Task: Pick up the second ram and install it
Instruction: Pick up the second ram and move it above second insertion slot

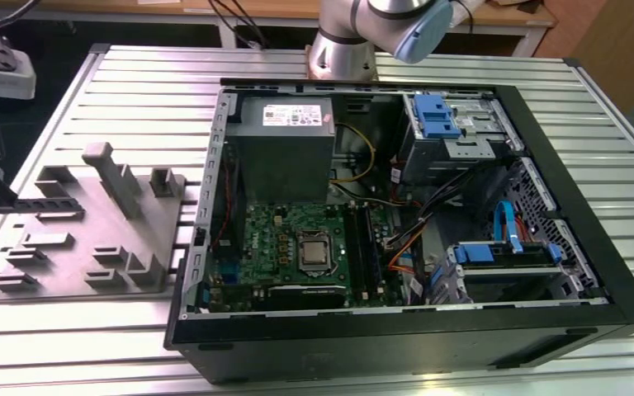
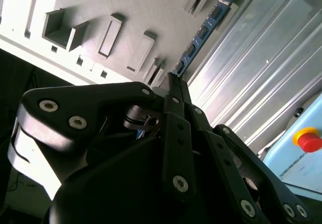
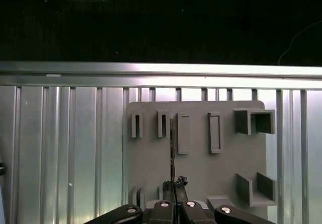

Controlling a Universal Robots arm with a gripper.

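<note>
The second ram is a thin blue stick with small black chips, and my gripper is shut on its near end. In the first wrist view the ram appears edge-on, running away from the gripper over the grey moulded tray. In the exterior view the gripper is at the far left and holds the ram level over the tray's left part. I cannot tell whether the stick still touches the tray.
The open computer case lies at the exterior view's right, with its green motherboard and long black sockets inside. The tray's upright posts stand close to the ram. A red button sits beside the slatted metal table.
</note>
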